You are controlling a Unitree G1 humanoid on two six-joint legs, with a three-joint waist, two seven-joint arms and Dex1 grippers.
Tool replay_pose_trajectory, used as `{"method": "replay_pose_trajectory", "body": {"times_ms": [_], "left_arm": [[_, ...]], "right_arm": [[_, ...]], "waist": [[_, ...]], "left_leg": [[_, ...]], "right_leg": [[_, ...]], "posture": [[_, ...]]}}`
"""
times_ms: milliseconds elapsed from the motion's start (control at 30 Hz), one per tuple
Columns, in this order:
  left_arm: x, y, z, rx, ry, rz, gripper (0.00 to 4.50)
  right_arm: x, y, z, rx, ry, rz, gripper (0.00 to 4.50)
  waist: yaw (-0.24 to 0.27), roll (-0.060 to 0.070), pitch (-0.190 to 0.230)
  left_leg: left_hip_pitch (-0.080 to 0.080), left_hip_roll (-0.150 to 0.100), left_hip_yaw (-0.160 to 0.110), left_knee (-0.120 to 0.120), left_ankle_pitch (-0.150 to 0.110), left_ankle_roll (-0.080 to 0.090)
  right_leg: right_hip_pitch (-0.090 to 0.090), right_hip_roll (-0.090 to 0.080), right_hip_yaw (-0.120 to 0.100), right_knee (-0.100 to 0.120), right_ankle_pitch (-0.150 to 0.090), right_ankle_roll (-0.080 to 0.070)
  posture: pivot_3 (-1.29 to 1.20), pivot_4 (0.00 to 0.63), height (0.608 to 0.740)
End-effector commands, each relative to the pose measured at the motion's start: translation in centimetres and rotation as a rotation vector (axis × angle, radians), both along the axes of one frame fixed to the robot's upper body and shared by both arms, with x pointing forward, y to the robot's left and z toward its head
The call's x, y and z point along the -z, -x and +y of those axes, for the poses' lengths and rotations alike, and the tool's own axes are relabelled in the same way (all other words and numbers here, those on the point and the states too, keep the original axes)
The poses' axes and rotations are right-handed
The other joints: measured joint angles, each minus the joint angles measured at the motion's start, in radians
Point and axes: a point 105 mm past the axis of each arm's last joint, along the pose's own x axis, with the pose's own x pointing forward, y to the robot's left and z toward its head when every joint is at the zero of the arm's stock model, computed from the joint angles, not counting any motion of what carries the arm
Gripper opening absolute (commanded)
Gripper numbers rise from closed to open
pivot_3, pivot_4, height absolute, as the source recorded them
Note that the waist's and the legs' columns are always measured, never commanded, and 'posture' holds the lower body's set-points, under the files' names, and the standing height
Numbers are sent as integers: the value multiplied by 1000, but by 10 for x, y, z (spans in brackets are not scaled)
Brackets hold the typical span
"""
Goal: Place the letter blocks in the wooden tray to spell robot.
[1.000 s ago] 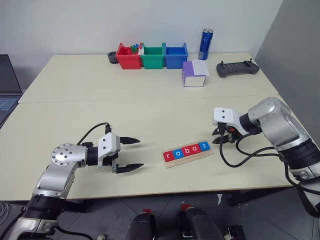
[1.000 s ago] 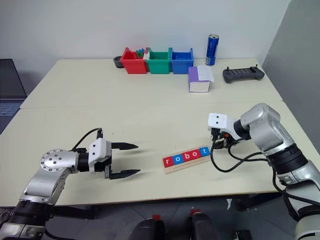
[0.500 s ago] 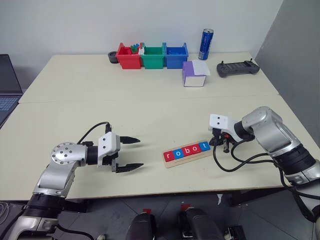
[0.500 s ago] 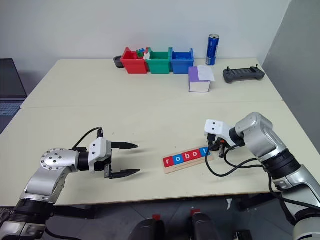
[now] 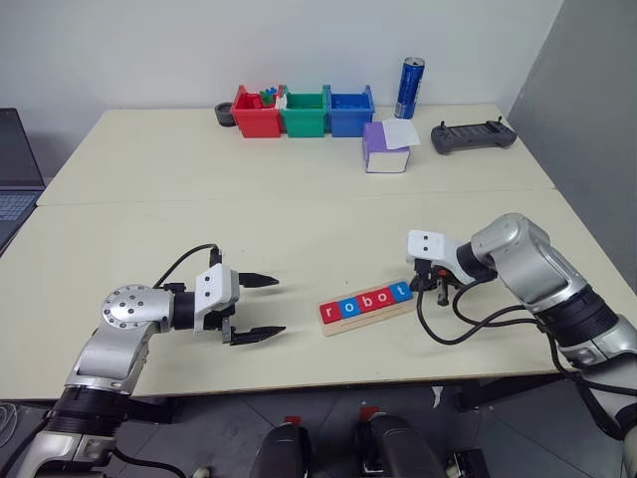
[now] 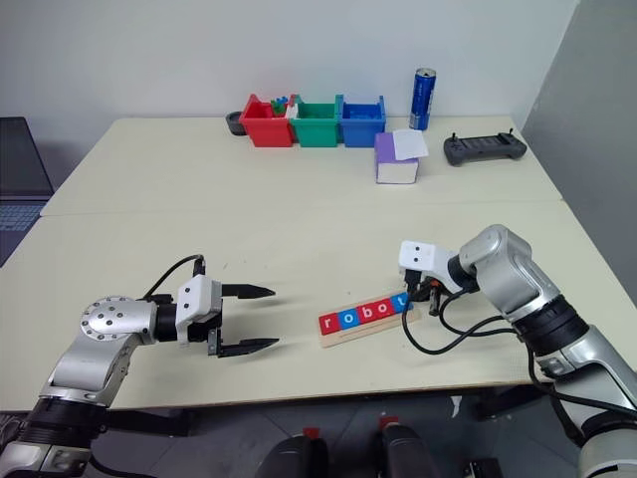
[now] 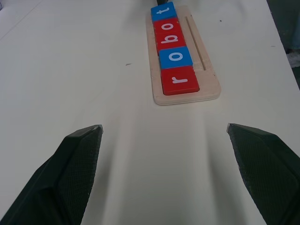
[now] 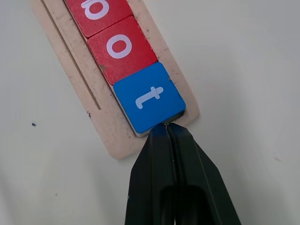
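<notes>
Since a second ago, the right gripper [image 8: 165, 125] has been brought in from beside the wooden tray [image 5: 367, 309] to its right end, and the tray is now seen shifted slightly leftward on the table [image 5: 299, 209]. Its fingers are pressed together with nothing between them, their tips touching the edge of the blue t block [image 8: 148, 97]. The letter blocks [image 5: 364, 301] are lined up on the tray, spelling robot: red r [image 7: 179, 80], blue o [image 7: 175, 57], red b, red o [image 8: 121, 48], blue t. The left gripper [image 5: 259, 307] is held left of the tray, well apart from it, with its fingers spread wide and empty.
</notes>
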Motion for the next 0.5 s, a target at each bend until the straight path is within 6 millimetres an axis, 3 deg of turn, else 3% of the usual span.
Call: {"method": "replay_pose_trajectory", "body": {"times_ms": [33,333,433,500], "left_arm": [[-9,-1,-1,10,-1,-36,4500],[-10,-3,-2,13,-3,-41,4500],[-10,-3,0,10,-6,-42,4500],[-9,-3,2,7,-8,-41,4500]], "right_arm": [[-13,-2,3,-22,-3,-41,47],[-7,9,-2,-53,40,-22,47],[-25,1,-5,-59,14,-105,47],[-43,0,3,-131,-57,-189,47]], "waist": [[0,0,0],[0,0,0],[0,0,0],[0,0,0]], "left_leg": [[0,0,0,0,0,0],[0,0,0,0,0,0],[0,0,0,0,0,0],[0,0,0,0,0,0]], "right_leg": [[0,0,0,0,0,0],[0,0,0,0,0,0],[0,0,0,0,0,0],[0,0,0,0,0,0]], "posture": [[0,150,740],[0,150,740],[0,150,740],[0,150,740]]}}
